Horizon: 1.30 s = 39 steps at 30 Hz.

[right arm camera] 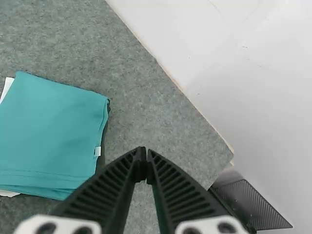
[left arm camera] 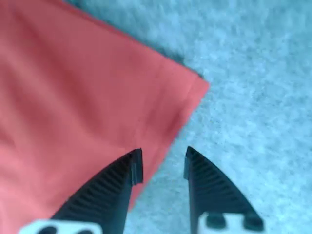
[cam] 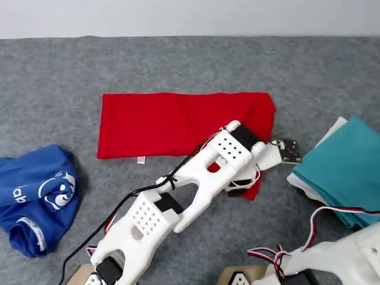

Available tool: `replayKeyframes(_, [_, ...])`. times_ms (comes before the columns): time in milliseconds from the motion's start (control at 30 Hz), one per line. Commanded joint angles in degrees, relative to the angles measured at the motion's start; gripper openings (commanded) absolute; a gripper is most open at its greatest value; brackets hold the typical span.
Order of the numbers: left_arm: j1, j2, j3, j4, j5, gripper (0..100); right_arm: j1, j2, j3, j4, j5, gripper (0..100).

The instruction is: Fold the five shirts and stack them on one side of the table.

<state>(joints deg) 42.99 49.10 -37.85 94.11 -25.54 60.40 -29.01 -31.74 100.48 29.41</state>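
A red shirt [cam: 178, 123] lies flat mid-table, folded into a long band. My left gripper [left arm camera: 163, 163] is open and hovers low at its near right corner [left arm camera: 192, 90], one finger [left arm camera: 122, 180] over the cloth and the other over the mat. In the high view the left arm [cam: 202, 178] covers that corner. A crumpled blue shirt [cam: 35, 196] lies at the left. A folded teal shirt [cam: 344, 169] tops a stack at the right, with white cloth [cam: 332, 132] under it. My right gripper [right arm camera: 145, 155] is shut on nothing, above the mat beside the teal shirt [right arm camera: 48, 131].
Grey felt mat [cam: 190, 65] covers the table. Its right edge [right arm camera: 195, 102] runs close to the teal stack, with white floor beyond. The right arm [cam: 338, 258] sits at the near right corner. Bare mat lies behind the red shirt.
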Motion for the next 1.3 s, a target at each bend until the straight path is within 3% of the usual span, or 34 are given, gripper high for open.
replayKeyframes(0, [-0.6,1.1,-0.6,-2.4,-0.4,15,0.6,-1.5,-0.2,2.1,0.6,1.0])
replayKeyframes(233, [-0.6,4.5,-6.4,-0.3,-0.2,14,0.7,-1.5,-0.2,2.1,0.6,1.0])
replayKeyframes(467, [-0.5,6.9,-13.1,2.4,-0.1,1,0.7,-1.5,-0.2,2.1,0.6,1.0])
replayKeyframes(767, [-1.0,6.9,-28.7,6.4,-0.3,1,0.7,-1.5,-0.2,2.1,0.6,1.0])
replayKeyframes(967, [-2.4,7.5,-30.5,4.7,-0.2,4,0.7,-1.5,-0.2,2.1,0.6,1.0])
replayKeyframes(1267, [-8.9,7.5,-30.5,-3.9,-0.4,5,4.1,-1.5,-0.2,2.1,0.7,1.0])
